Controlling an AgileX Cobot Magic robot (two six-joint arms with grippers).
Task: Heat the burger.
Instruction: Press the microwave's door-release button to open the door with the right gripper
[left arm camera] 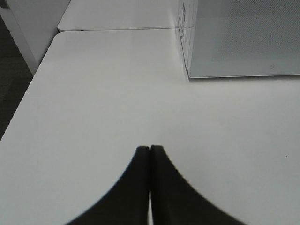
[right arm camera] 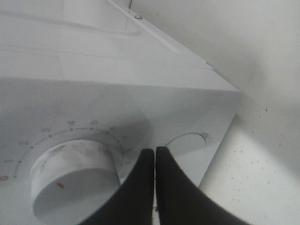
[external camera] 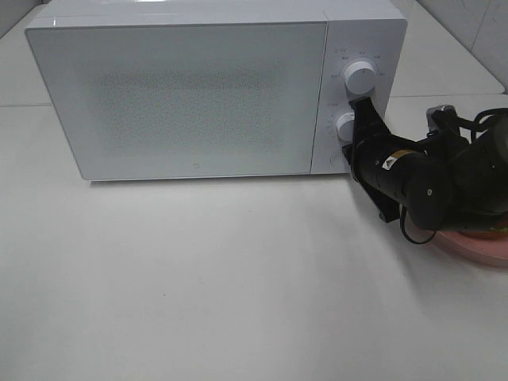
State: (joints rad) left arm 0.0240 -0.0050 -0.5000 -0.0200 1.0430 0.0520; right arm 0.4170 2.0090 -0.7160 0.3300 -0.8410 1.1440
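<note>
The burger is partly in view on the pink plate, mostly hidden by my right arm. The white microwave [external camera: 198, 95] stands at the back of the table with its speckled door closed. My right gripper [external camera: 362, 103] is shut with nothing between its fingers, its tips against the control panel beside the lower knob [external camera: 346, 125]. In the right wrist view the shut right gripper [right arm camera: 154, 151] sits between a numbered white knob [right arm camera: 70, 183] and a round button [right arm camera: 187, 143]. My left gripper [left arm camera: 150, 148] is shut and empty above bare table, left of the microwave [left arm camera: 243, 37].
A pink plate [external camera: 480, 244] lies at the right edge, mostly under my right arm. An upper knob [external camera: 361, 77] sits above the lower one. The table's left edge [left arm camera: 28, 89] drops off beside a second table behind.
</note>
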